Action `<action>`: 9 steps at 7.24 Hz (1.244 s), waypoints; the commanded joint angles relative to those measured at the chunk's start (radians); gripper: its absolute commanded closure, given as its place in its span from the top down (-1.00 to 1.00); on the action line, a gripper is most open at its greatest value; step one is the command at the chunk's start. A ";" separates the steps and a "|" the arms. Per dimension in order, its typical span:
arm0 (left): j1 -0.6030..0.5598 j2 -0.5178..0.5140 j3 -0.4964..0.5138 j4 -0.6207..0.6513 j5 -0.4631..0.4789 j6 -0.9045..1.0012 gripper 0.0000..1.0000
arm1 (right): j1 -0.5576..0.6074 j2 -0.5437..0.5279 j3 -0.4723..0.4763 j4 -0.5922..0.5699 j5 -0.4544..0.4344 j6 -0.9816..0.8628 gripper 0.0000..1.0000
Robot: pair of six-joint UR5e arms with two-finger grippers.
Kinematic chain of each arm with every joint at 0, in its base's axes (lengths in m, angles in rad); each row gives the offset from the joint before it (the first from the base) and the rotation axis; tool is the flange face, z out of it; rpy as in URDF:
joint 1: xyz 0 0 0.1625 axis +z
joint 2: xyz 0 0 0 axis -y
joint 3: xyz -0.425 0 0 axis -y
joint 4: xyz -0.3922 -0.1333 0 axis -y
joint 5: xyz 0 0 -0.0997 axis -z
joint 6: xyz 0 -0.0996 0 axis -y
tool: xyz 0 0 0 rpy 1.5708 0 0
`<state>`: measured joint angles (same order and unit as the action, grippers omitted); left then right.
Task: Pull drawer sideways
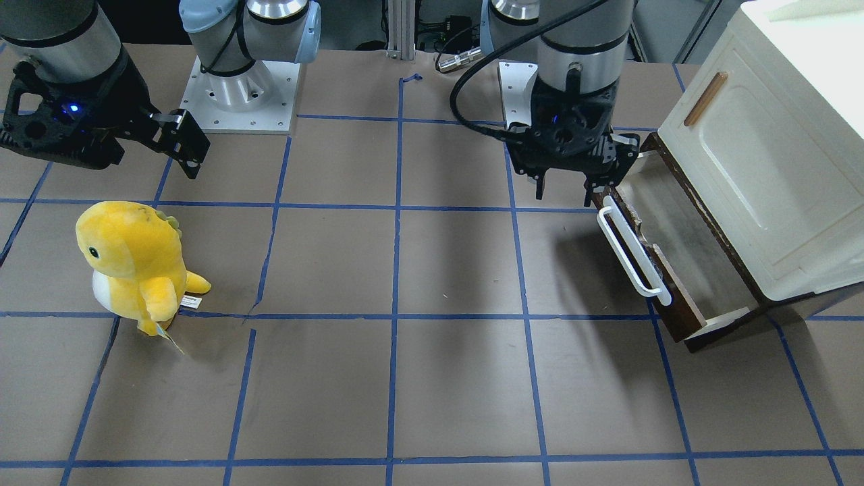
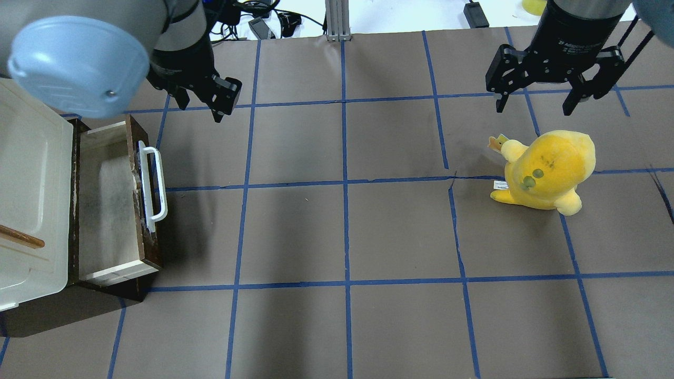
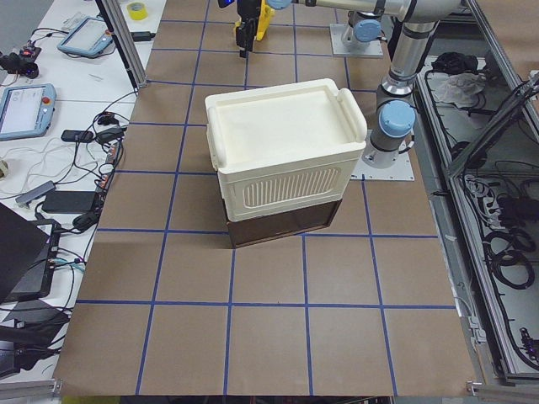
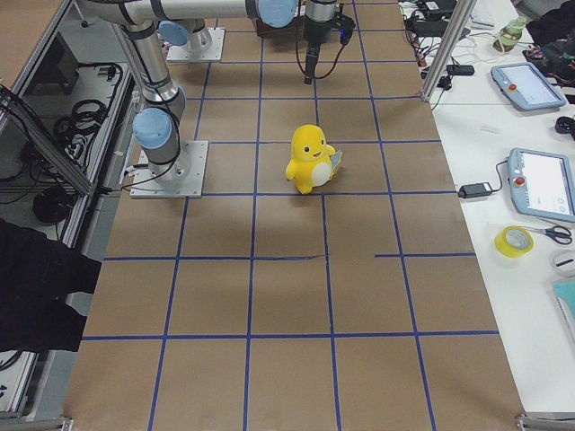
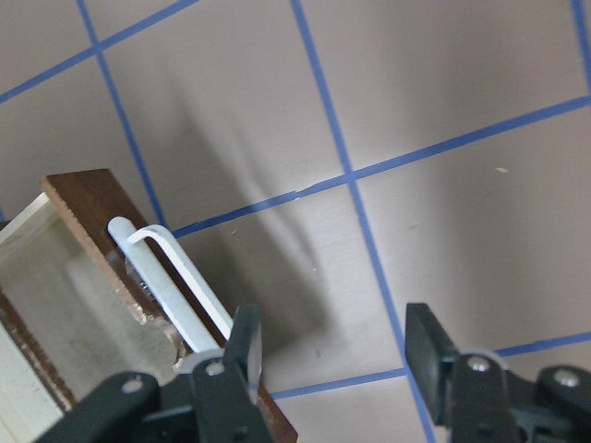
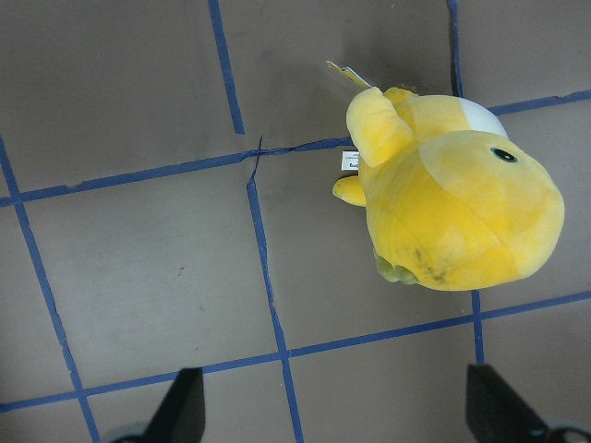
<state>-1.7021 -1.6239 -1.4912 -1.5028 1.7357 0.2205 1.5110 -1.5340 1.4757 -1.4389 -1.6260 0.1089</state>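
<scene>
The dark-brown drawer (image 1: 682,253) stands pulled out from under the cream cabinet (image 1: 776,155), showing its pale floor and its white bar handle (image 1: 633,251). It also shows in the overhead view (image 2: 108,200) and in the left wrist view (image 5: 83,295). My left gripper (image 1: 567,194) is open and empty. It hovers well above the handle, not gripping it. My right gripper (image 2: 534,102) is open and empty, far off above the table.
A yellow plush dinosaur (image 2: 547,171) stands on the table below my right gripper (image 6: 337,411). The cream cabinet door carries a small wooden handle (image 1: 705,99). Blue tape lines grid the brown table (image 1: 432,270).
</scene>
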 commanded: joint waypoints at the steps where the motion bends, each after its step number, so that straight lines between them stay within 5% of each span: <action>1: 0.090 0.080 -0.027 -0.004 -0.097 0.125 0.22 | 0.000 0.000 0.000 0.000 0.000 0.000 1.00; 5: 0.147 0.121 -0.086 0.004 -0.168 0.180 0.11 | -0.002 0.000 0.000 0.000 0.000 0.000 1.00; 6: 0.147 0.122 -0.089 0.004 -0.163 0.177 0.61 | 0.000 0.000 0.000 0.002 0.000 0.000 1.00; 9: 0.147 0.124 -0.084 0.015 -0.157 0.067 0.87 | 0.000 0.000 0.000 0.000 0.000 0.000 1.00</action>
<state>-1.5563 -1.5008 -1.5784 -1.4951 1.5757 0.3649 1.5108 -1.5340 1.4757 -1.4387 -1.6260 0.1089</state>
